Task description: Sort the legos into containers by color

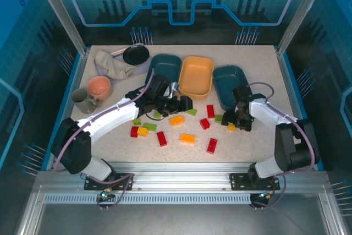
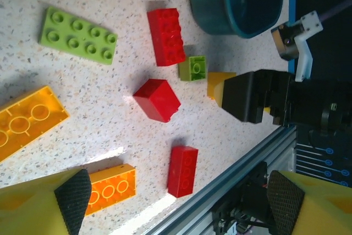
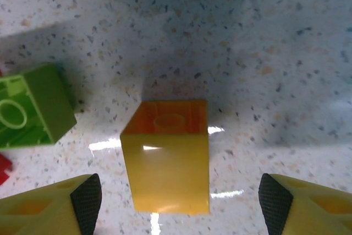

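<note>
Red, green and orange legos lie scattered on the speckled table in front of three containers: a teal tub, a yellow tub and a second teal tub. My right gripper is open and straddles a yellow brick lying on its side, with gaps on both sides. A small green brick sits to its left. My left gripper is open above the table, holding nothing, over a red brick and an orange one. Farther off lie a flat green plate and two red bricks.
At the back left stand a pink bowl, a grey mug, a crumpled cloth and a black pan. An aluminium rail borders the table's near edge. My two grippers work a few hands' widths apart.
</note>
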